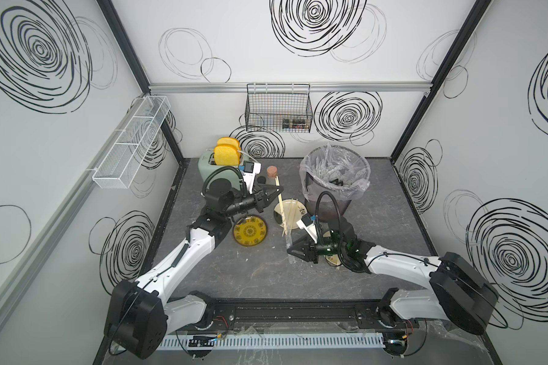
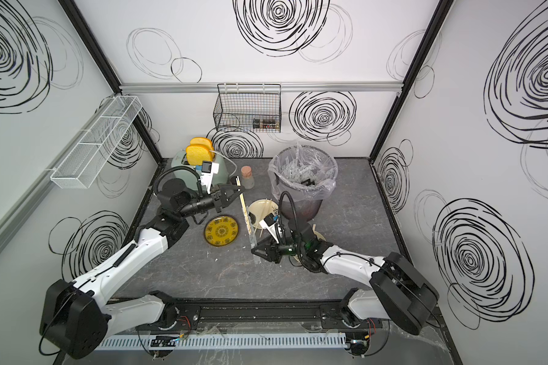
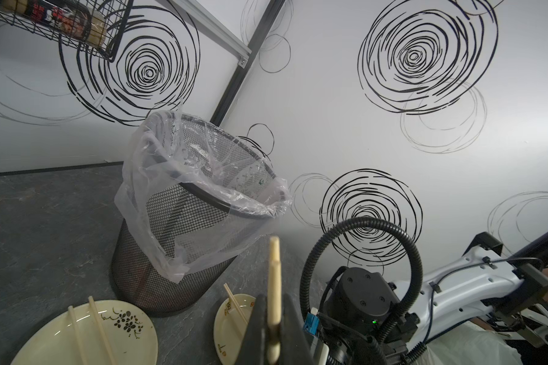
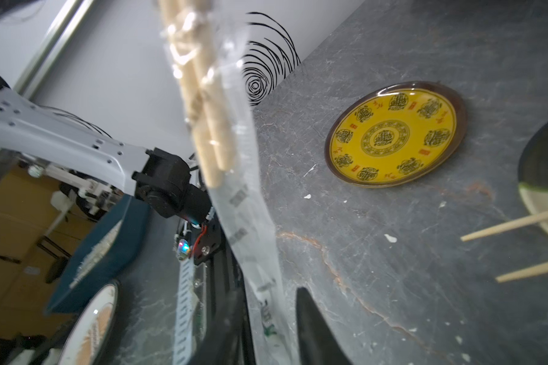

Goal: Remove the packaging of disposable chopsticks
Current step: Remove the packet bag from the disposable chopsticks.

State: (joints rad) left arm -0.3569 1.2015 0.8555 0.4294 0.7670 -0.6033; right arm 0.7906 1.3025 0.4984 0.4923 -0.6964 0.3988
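Observation:
My left gripper [image 1: 278,190] [image 3: 274,331] is shut on the far end of a pair of pale disposable chopsticks [image 1: 280,205] [image 3: 274,278], held above the table. Their near end still sits inside the clear printed packaging [image 4: 247,227] [image 1: 290,249], which hangs down from them. My right gripper [image 1: 292,249] [image 4: 268,294] straddles the sleeve's empty lower end. Its jaws stand apart, so it is open. A second bare pair lies across a cream plate [image 1: 298,207] [image 3: 60,341], and a third across a small plate [image 3: 231,319].
A mesh bin [image 1: 334,177] with a clear liner holds discarded sleeves at the back right. A yellow plate [image 1: 250,234] lies left of centre. A toaster [image 1: 217,164] and a corked jar [image 1: 272,173] stand at the back. A wire basket [image 1: 279,107] hangs on the wall.

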